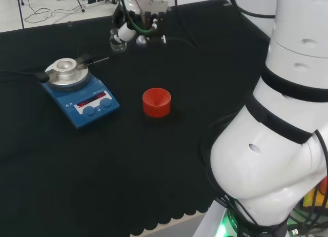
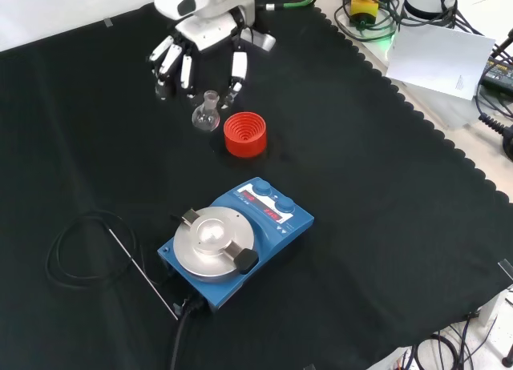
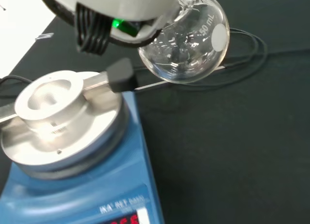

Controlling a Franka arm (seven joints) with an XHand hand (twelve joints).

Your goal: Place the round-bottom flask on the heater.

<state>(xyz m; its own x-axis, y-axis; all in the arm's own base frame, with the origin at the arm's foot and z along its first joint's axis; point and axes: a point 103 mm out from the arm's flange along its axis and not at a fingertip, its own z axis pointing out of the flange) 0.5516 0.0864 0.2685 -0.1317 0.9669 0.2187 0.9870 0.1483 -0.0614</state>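
- The hand [image 2: 200, 38] holds the flask [image 2: 206, 114] by its neck, fingers [image 2: 237, 70] curled round it, bulb hanging clear above the surface [image 2: 385, 250].
- In the front view the heater [image 2: 232, 242] lies at 6 o'clock from the flask; the red stand [image 2: 244, 134] sits just at 4 o'clock.
- The hanging bulb suits lowering into the plate's hollow.
- Flask marking: a volume figure.

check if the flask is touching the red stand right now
Apart. In the head view the round-bottom flask hangs from the robot hand, well clear of the red stand, with bare black cloth between them.
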